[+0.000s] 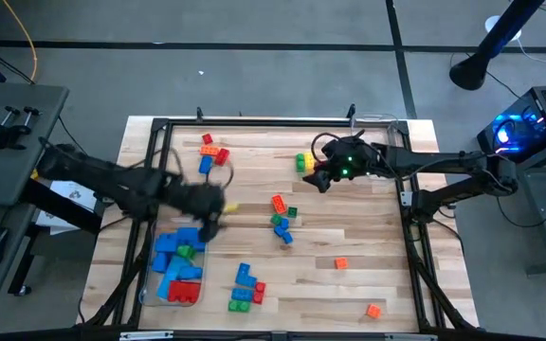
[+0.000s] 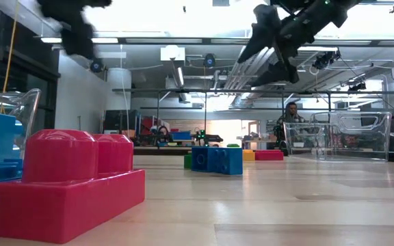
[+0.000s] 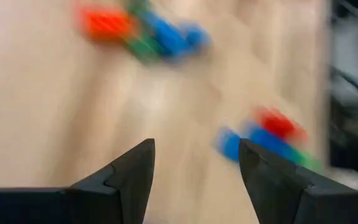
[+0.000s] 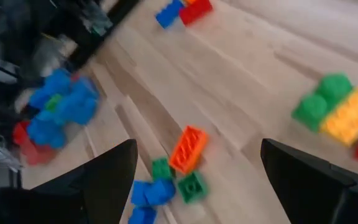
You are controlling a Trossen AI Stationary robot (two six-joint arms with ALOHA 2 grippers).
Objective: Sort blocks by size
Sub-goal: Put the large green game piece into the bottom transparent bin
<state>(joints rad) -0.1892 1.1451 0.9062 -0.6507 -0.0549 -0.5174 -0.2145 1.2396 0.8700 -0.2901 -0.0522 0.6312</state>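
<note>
Studded blocks lie in groups on the wooden table: orange, red and blue ones at the far left, a green and yellow pair at the far middle, an orange, green and blue group in the middle, and blue, green and red ones at the near edge. My left gripper hangs open and empty above the table, beside the clear tub of blue, red and green blocks. My right gripper hangs open and empty beside the green and yellow pair, beyond the middle group.
Single small orange blocks lie at the near right. A second clear tub stands at the far right in the low view. A large red block sits close to the low camera. Bare wood lies between the groups.
</note>
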